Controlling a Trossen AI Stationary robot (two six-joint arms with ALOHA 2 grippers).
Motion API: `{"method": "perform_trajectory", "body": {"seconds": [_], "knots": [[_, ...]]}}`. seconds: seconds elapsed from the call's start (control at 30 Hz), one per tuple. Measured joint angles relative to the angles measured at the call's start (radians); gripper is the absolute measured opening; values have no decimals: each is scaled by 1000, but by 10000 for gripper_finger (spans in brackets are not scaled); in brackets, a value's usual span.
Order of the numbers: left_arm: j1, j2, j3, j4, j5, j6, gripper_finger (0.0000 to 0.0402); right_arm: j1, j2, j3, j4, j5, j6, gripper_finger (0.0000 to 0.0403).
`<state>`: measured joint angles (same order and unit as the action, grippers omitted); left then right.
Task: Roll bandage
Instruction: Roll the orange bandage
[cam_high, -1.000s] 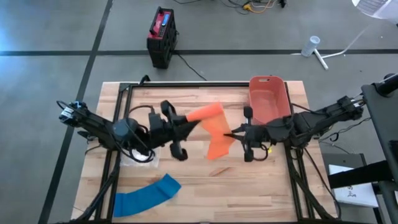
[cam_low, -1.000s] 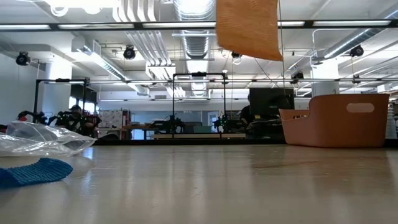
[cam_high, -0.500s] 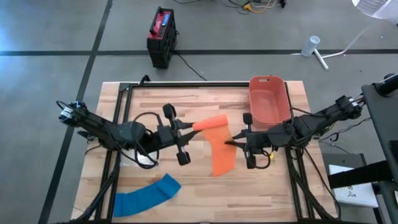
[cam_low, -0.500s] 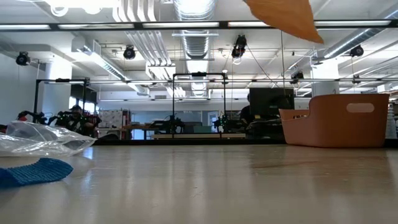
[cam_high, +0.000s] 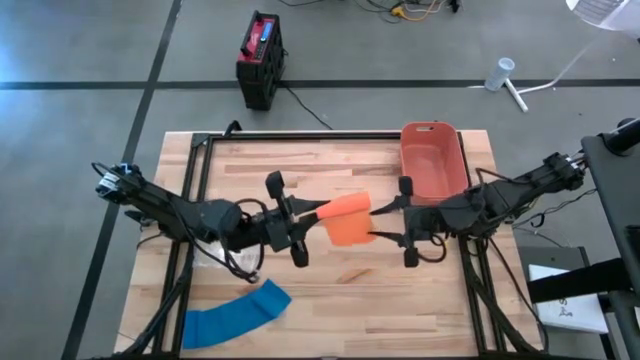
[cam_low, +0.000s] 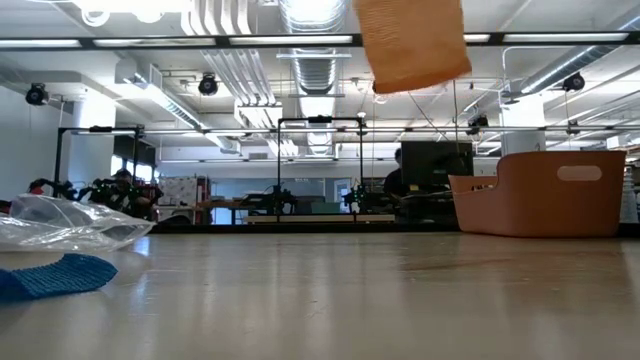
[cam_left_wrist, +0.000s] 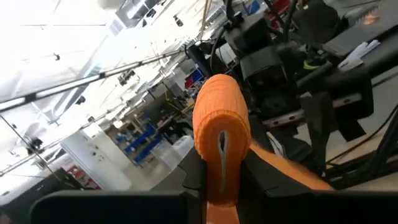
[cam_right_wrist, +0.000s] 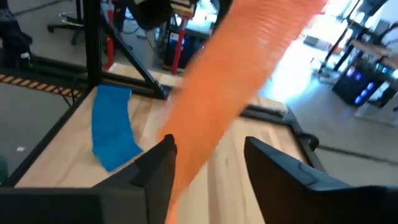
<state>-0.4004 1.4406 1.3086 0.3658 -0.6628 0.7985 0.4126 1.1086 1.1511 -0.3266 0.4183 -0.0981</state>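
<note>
1. Blue bandage (cam_high: 236, 312): lies flat on the table (cam_high: 320, 300) at about 7 o'clock from centre, near the front edge, well apart from both arms. Untouched. A clear plastic wrapper (cam_low: 70, 225) sits just behind it.

2. Left gripper (cam_high: 300, 216): at table centre, raised off the surface. Its wrist view shows the fingers clenched on the rolled end of the orange bandage (cam_high: 345, 215); the roll (cam_left_wrist: 221, 121) stands up between them.

3. Orange bandage, position: held in the air between the two grippers; the low view shows its loose part (cam_low: 412, 45) hanging well clear of the table. Its long axis runs roughly 9 to 3 o'clock, roll end toward the left gripper.

4. Right gripper (cam_high: 403, 220): at 3 o'clock from the roll. Its wrist view shows the strip (cam_right_wrist: 242, 93) passing between spread fingers; no clamp on the cloth is evident.

5. Judgement: the left arm owns the roll; the tail lies toward the right arm, which must keep it taut for further winding.

6. Pink bin (cam_high: 432, 160): beyond the right gripper, at about 1 o'clock. Not involved.
</note>
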Motion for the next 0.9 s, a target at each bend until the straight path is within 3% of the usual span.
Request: {"method": "perform_trajectory", "body": {"seconds": [0.27, 0.47, 0.63, 0.9], "knots": [[2, 0, 6, 0, 0, 75, 37, 2, 0, 0, -38, -2, 24, 238], [-3, 1, 4, -54, 1, 419, 37, 9, -60, 14, 30, 1, -49, 260], [-4, 1, 2, -77, 1, 708, 37, 28, -72, 0, 156, -11, -142, 253], [-5, 1, 1, -77, 5, 768, 37, 28, -27, -1, 200, -52, -182, 222]]}}
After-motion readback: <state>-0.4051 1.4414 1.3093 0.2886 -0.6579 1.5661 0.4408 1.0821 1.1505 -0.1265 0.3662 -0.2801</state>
